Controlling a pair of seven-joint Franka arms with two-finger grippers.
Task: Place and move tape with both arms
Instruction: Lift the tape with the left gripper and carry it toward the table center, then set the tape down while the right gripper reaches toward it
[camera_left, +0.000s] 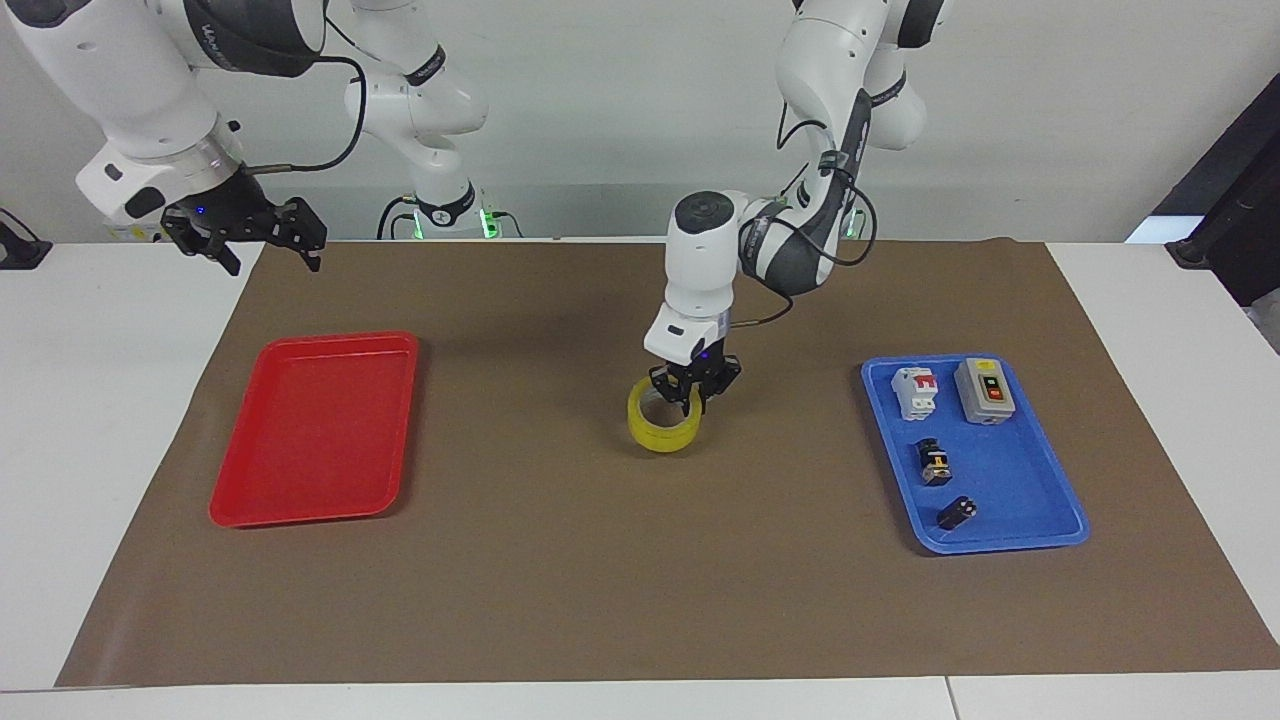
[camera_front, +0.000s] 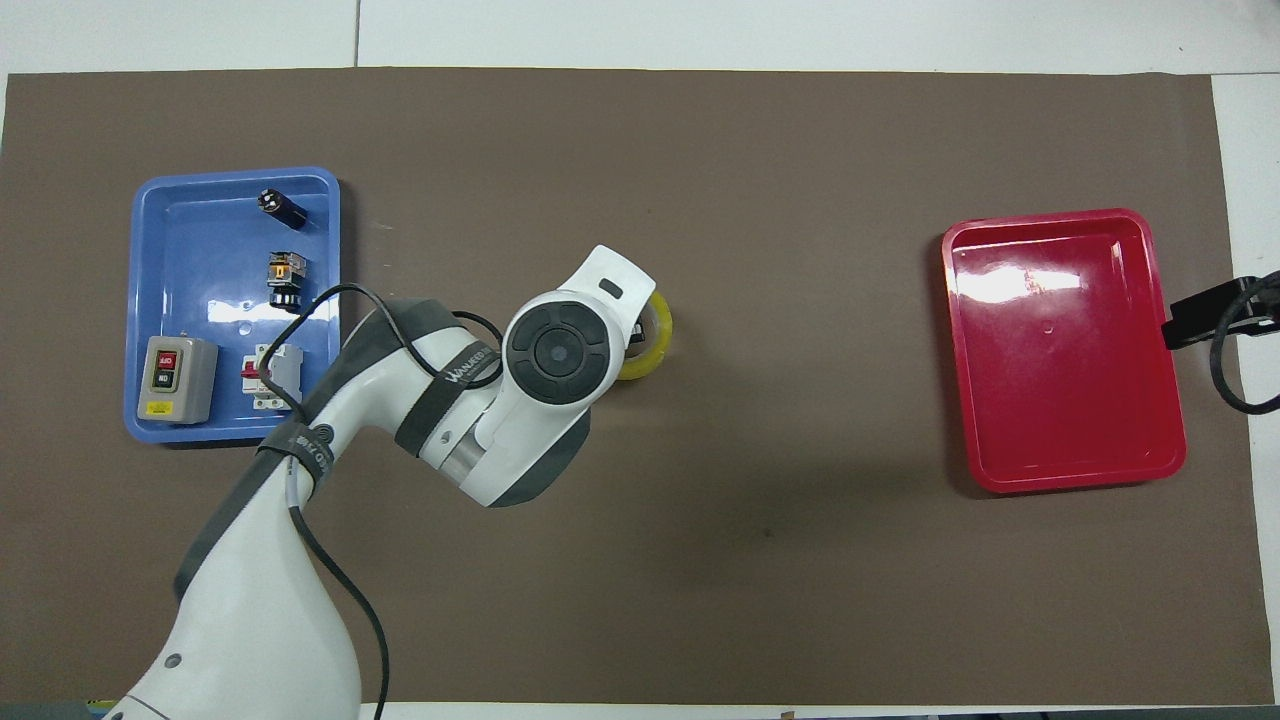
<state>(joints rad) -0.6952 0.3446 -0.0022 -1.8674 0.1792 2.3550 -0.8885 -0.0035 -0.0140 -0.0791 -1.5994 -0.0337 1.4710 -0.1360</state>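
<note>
The yellow tape roll (camera_left: 664, 430) is at the middle of the brown mat, at or just above its surface. My left gripper (camera_left: 693, 393) reaches down from above and is shut on the roll's rim on the side toward the blue tray. In the overhead view the left wrist covers most of the tape (camera_front: 657, 342) and hides the gripper. My right gripper (camera_left: 262, 238) waits in the air, open and empty, over the table's edge by the red tray; only part of it (camera_front: 1212, 313) shows in the overhead view.
A red tray (camera_left: 310, 430) (camera_front: 1060, 350) lies empty toward the right arm's end. A blue tray (camera_left: 1010, 480) (camera_front: 200, 260) toward the left arm's end holds a breaker (camera_left: 916, 392), a grey switch box (camera_left: 984, 390) and two small black parts (camera_left: 933, 465).
</note>
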